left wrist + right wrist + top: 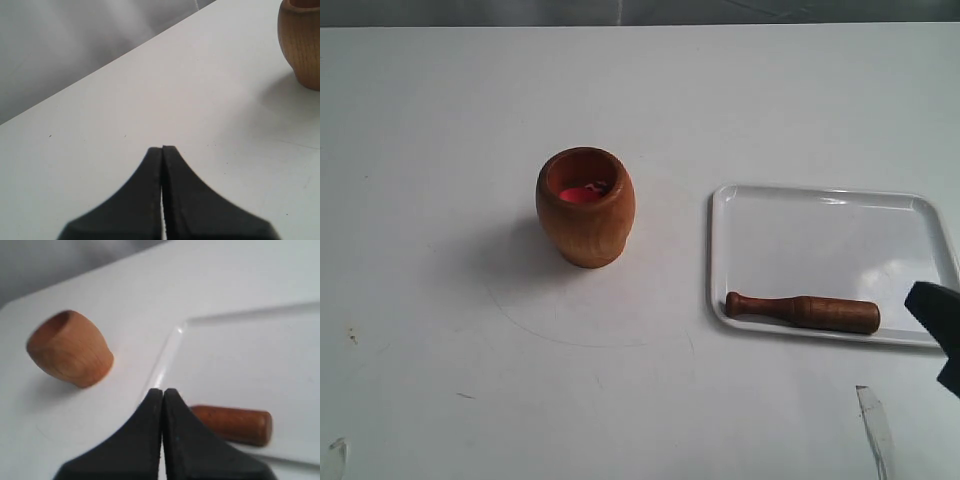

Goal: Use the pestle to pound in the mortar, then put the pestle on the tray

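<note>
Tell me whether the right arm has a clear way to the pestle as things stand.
Probably yes. The pestle lies bare on the tray, nothing over it, and the right tool hovers close by. The tool is shut, so it must open first.

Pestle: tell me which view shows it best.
Exterior view: the whole pestle lies on the tray, knob to thick end. The right wrist view shows only the thick end of the pestle, the rest hidden behind the right gripper. The left wrist view does not show it.
</note>
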`<control>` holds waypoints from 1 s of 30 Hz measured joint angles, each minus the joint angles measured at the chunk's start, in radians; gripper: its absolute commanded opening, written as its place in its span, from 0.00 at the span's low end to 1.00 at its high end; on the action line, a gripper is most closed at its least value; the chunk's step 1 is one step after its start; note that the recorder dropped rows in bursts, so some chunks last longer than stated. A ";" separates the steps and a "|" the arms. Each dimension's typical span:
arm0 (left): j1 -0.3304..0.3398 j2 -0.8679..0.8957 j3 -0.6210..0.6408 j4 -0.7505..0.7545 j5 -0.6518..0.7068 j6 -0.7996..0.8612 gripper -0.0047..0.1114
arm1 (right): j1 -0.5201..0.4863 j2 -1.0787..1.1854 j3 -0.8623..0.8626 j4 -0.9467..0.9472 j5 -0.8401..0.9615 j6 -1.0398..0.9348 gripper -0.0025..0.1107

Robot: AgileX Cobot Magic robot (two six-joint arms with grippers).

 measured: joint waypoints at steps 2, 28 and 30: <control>0.000 0.000 0.000 0.000 0.000 0.000 0.04 | 0.000 0.000 0.009 0.028 0.033 -0.075 0.02; 0.000 0.000 0.000 0.000 0.000 0.000 0.04 | -0.006 -0.085 0.016 0.301 -0.069 -0.990 0.02; 0.000 0.000 0.000 0.000 0.000 0.000 0.04 | -0.032 -0.113 0.016 0.301 -0.069 -0.990 0.02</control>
